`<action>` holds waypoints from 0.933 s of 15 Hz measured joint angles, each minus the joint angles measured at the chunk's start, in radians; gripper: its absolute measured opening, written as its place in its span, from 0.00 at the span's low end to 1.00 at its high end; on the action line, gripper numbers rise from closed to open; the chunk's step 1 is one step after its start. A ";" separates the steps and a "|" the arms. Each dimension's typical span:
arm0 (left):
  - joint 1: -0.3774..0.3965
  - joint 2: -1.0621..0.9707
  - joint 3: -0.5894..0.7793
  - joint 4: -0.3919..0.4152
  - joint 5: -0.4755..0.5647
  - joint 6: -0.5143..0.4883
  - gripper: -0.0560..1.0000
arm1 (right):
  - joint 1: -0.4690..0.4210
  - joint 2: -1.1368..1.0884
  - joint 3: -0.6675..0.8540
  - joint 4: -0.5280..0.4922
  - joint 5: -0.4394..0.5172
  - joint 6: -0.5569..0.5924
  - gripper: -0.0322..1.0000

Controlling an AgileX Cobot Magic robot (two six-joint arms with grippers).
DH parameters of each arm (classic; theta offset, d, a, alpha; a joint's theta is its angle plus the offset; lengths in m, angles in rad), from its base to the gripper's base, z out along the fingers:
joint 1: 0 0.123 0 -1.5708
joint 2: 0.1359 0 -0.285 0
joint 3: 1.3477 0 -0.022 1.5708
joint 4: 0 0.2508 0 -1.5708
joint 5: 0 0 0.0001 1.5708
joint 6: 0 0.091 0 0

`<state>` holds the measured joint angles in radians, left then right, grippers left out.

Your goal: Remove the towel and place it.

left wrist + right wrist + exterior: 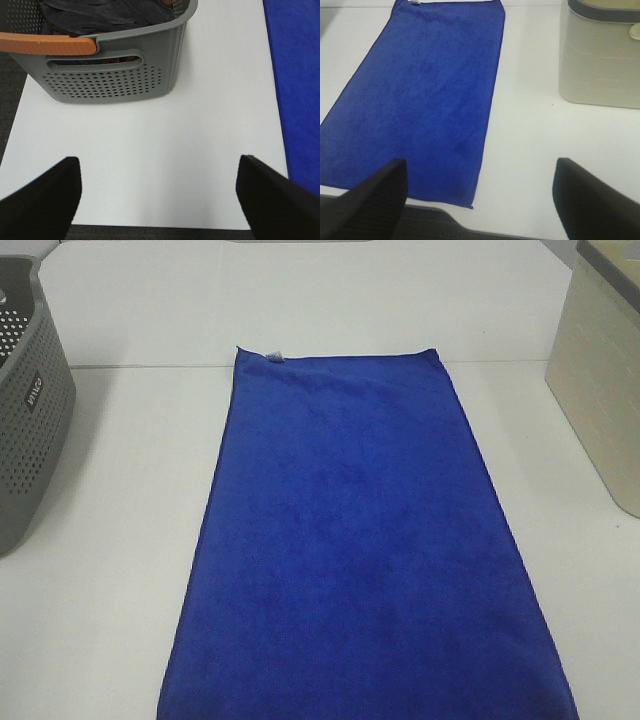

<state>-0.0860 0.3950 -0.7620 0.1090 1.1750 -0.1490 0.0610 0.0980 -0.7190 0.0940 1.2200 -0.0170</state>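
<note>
A: We note the towel (365, 550) spread flat on the white table (110, 540), one single layer, no folds showing. Taking the towel as our landmark: grey perforated basket (30, 410) well off its left long edge, beige bin (600, 400) well off its right long edge. The small pale tag (273, 354) sits at its far left corner.

B: End effectors?

A: Neither shows in the high view. In the wrist views, we see the left end effector (157, 192) with fingers wide apart, hanging over bare table between basket and towel, holding nothing. The right end effector (480, 195) also stands spread and empty, above the towel's near right corner (471, 204).

B: How do we expect it to handle?

A: Our judgement: soft, light, limp plush. It will sag and drape once lifted, and a one-point pinch would leave most of it trailing. No fragility, and the pile should give the pads grip rather than slip.

B: Where do we take hold?

A: We'd favour the stitched hem at the two near corners, one per arm, pinching down so a finger gets under the edge. Lying flush on the table, that edge is the hard part.
</note>
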 joint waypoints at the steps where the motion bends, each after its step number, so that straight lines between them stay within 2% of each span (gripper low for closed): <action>1: 0.000 -0.094 0.039 0.001 0.004 0.000 0.79 | 0.000 -0.039 0.029 0.000 0.000 -0.003 0.78; 5: 0.000 -0.387 0.104 0.002 0.048 0.000 0.79 | 0.000 -0.103 0.117 0.000 0.001 -0.028 0.78; 7: 0.000 -0.400 0.132 -0.005 0.050 0.034 0.79 | 0.000 -0.103 0.166 0.000 -0.005 -0.045 0.78; 10: 0.000 -0.400 0.201 -0.021 0.049 0.083 0.79 | 0.000 -0.103 0.204 0.000 -0.122 -0.055 0.78; 12: 0.000 -0.400 0.209 -0.028 0.013 0.084 0.79 | 0.000 -0.103 0.215 0.000 -0.141 -0.055 0.78; 14: 0.000 -0.400 0.232 -0.051 -0.074 0.051 0.79 | 0.000 -0.103 0.217 0.000 -0.150 -0.055 0.78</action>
<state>-0.0860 -0.0050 -0.5300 0.0580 1.1010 -0.0980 0.0610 -0.0050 -0.5020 0.0940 1.0700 -0.0720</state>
